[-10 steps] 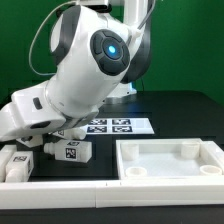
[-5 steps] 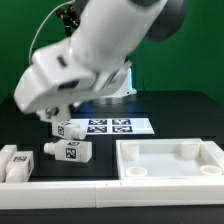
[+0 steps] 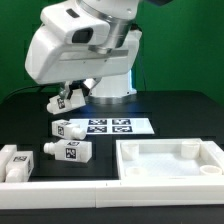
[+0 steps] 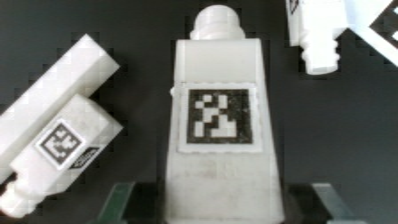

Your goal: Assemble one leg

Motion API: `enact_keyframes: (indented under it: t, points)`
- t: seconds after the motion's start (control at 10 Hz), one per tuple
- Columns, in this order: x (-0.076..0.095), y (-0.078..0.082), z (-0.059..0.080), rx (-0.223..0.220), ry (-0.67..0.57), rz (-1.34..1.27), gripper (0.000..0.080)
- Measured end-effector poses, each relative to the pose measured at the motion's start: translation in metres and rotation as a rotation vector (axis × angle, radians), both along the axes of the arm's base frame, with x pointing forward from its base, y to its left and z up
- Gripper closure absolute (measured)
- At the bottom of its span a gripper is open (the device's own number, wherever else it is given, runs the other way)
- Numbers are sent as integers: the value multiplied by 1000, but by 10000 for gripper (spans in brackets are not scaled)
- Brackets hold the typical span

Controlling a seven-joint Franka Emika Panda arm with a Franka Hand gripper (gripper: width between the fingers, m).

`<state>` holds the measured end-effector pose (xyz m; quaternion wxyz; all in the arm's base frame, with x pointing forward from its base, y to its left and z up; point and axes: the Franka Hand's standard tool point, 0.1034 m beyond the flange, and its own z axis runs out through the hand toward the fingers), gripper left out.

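Note:
My gripper [image 3: 64,97] hangs above the table at the exterior view's left, shut on a leg [image 3: 59,102], a stubby white post with a black-and-white tag. In the wrist view this leg [image 4: 217,110] fills the middle, narrow tip pointing away, between my two dark fingers [image 4: 125,198], with the gripper [image 4: 221,203] round its thick end. Two more legs lie on the table below, one [image 3: 66,130] by the marker board and one [image 3: 69,151] nearer the front. One further leg lies at the far left.
The marker board [image 3: 112,126] lies flat mid-table. A large white tray-shaped part [image 3: 170,160] stands at the front right. A long white border piece [image 3: 60,186] runs along the front edge. In the wrist view, loose legs lie beside the held one [image 4: 64,145] [image 4: 317,45].
The arm has risen from low over the table at the left, lifting a leg off the table with it. The two legs by the marker board have not moved, and the one nearer the board has come into full view.

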<state>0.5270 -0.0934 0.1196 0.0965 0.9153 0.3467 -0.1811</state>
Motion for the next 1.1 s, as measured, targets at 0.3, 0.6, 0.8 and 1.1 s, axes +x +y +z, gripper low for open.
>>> enact_keyframes:
  t: [0.3, 0.6, 0.8, 1.1]
  points:
    - [12, 53, 14, 146, -93, -222, 515]
    - [50, 100, 35, 258, -212, -362, 515]
    - [62, 78, 39, 274, -335, -364, 515]
    - [65, 70, 35, 304, -505, -354, 515]
